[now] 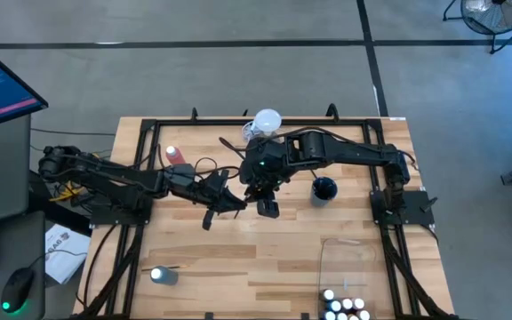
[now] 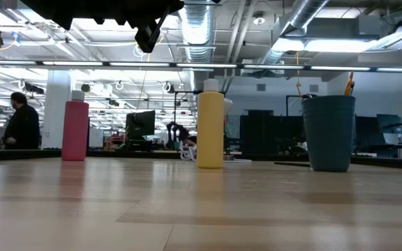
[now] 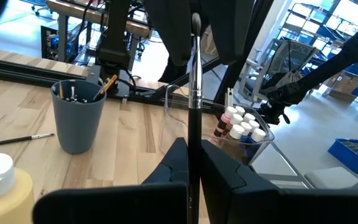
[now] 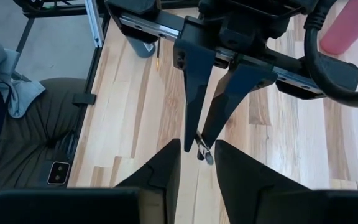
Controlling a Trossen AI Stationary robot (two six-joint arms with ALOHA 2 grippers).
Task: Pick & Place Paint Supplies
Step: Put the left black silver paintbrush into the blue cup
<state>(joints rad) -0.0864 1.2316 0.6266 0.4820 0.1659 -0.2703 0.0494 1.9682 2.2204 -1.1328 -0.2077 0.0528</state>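
A thin dark paintbrush is held in the air over the table's middle by my left gripper, which is shut on it. My right gripper faces it from the right, open. Its fingers stand on either side of the brush's free end, and a gap shows between them. In the high view the two grippers meet, left and right. A pink bottle and a yellow bottle stand upright on the table. My left gripper pinches the brush's handle between its two fingers. The brush runs up past the fingertips, crosswise to them, toward the right arm. It is clear of the table. My right gripper: I cannot tell whether its fingers touch the brush's end.
A blue-grey cup holding brushes stands right of centre. A clear bin at the near right holds small white-capped bottles. The clear jug's white top shows at the far edge. A loose brush and a small bottle lie on the wood.
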